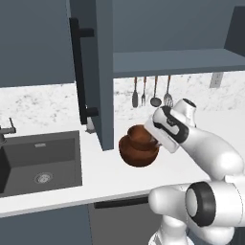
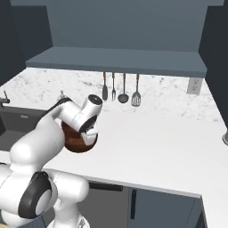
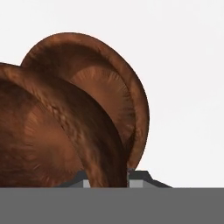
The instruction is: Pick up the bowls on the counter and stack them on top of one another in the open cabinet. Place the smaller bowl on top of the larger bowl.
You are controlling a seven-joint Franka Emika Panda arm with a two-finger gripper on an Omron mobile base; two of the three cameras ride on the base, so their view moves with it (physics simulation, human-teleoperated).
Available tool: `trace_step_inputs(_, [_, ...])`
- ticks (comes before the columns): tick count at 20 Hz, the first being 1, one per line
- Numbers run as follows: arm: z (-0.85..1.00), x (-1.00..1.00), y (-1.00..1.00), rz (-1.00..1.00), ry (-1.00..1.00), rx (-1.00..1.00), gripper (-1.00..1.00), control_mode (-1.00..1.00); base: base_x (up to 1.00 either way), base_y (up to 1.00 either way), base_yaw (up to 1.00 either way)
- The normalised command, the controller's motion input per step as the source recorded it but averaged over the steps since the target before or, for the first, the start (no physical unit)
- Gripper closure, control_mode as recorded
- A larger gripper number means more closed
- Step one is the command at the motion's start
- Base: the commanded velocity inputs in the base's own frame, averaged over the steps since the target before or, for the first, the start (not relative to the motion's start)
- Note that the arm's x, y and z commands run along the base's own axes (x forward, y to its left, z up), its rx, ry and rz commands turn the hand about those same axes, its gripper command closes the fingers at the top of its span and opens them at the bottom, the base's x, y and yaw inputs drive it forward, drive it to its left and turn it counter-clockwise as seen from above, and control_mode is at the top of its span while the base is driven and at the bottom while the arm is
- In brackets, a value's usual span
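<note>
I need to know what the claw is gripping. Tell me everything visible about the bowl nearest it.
The near bowl is round, reddish-brown and wood-grained, with a thick rim. In the hand view that rim runs down between the fingertips of the claw, apparently pinched. It overlaps the second bowl behind it. In the left base view both hang above the counter, just to the right of the open cabinet door.

No legible text, label, brand, number or sign is present in any view. The bowls [image 1: 139, 146], the counter [image 2: 169, 142], the open cabinet [image 1: 167, 60] and the marble wall [image 2: 169, 95] carry plain surfaces without markings. The wall outlet [image 2: 193, 85] at the right of the right base view bears no readable marking at this resolution.
</note>
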Motion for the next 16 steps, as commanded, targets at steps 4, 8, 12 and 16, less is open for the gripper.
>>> trace_step_inputs(4, [-0.18, 0.09, 0.12, 0.00, 0.08, -0.05, 1.00, -1.00, 0.00, 0.00, 0.00])
trace_step_inputs(8, [-0.23, 0.11, 0.12, 0.00, 0.11, -0.05, 1.00, -1.00, 0.00, 0.00, 0.00])
trace_step_inputs(12, [-0.15, 0.18, 0.12, 0.00, 0.06, -0.05, 1.00, -1.00, 0.00, 0.00, 0.00])
trace_step_inputs(16, [0.00, 0.15, 0.08, 0.00, 0.00, -0.02, -1.00, -1.00, 0.00, 0.00, 0.00])
